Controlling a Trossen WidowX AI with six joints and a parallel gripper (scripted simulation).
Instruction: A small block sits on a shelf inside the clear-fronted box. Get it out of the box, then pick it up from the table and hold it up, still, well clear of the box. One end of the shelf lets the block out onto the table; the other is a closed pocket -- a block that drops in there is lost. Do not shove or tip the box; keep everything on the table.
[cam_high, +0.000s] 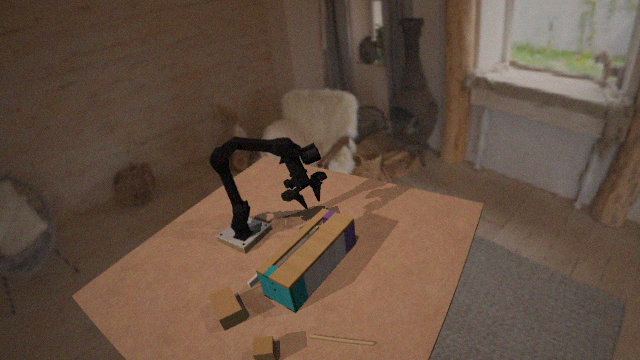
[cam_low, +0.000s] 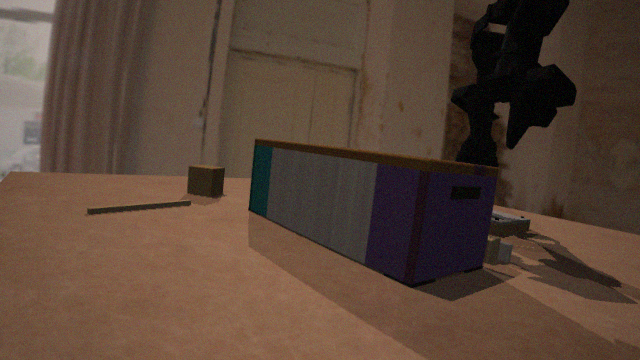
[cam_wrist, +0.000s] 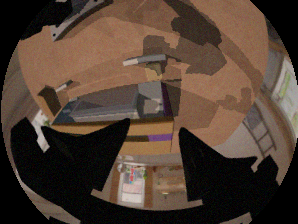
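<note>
The long box (cam_high: 320, 247) (cam_low: 320, 195) (cam_wrist: 100, 128) has a wooden slotted lid, a teal end and a purple end; its clear side shows in the wrist view. A small tan piece (cam_low: 492, 251) (cam_wrist: 154, 73), which may be the block, is low beside the box near the purple end, next to a pale grey bar (cam_low: 505, 252) (cam_wrist: 145, 60). I cannot tell for sure that it is the block, and no block shows clearly on the shelf. My gripper (cam_high: 313, 204) (cam_wrist: 154, 125) is open and empty, above the table near the purple end, higher than the lid.
A large wooden block (cam_high: 226, 302) stands off the teal end, with a smaller wooden block (cam_high: 263, 346) (cam_low: 204, 181) and a thin stick (cam_high: 342, 340) (cam_low: 140, 207) farther out. Another pale bar (cam_high: 253, 280) (cam_wrist: 64, 86) lies near the teal end. The arm's base plate (cam_high: 227, 239) is beside the box.
</note>
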